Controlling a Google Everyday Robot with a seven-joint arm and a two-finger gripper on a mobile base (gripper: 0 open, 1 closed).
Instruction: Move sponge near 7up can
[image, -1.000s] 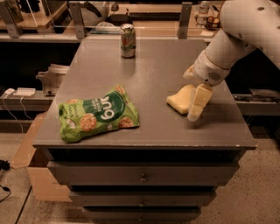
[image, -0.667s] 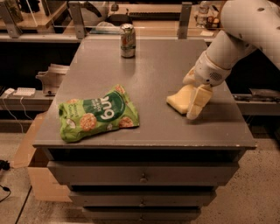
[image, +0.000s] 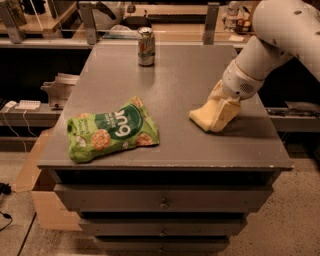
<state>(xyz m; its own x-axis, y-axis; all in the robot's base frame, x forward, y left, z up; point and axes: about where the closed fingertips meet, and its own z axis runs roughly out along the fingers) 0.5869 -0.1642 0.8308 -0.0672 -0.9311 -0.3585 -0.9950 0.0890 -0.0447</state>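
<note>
The gripper (image: 221, 114), over the sponge (image: 200, 117) at the right of the desk (image: 190, 75), now sits slightly lower than before.

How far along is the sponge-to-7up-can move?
Done: the approach only. The gripper is down at the sponge on the right side of the table.
In hand: contact with the sponge; a grasp can't be confirmed.
Left: the whole carry. The sponge lies far from the 7up can, which stands at the far edge.
</note>
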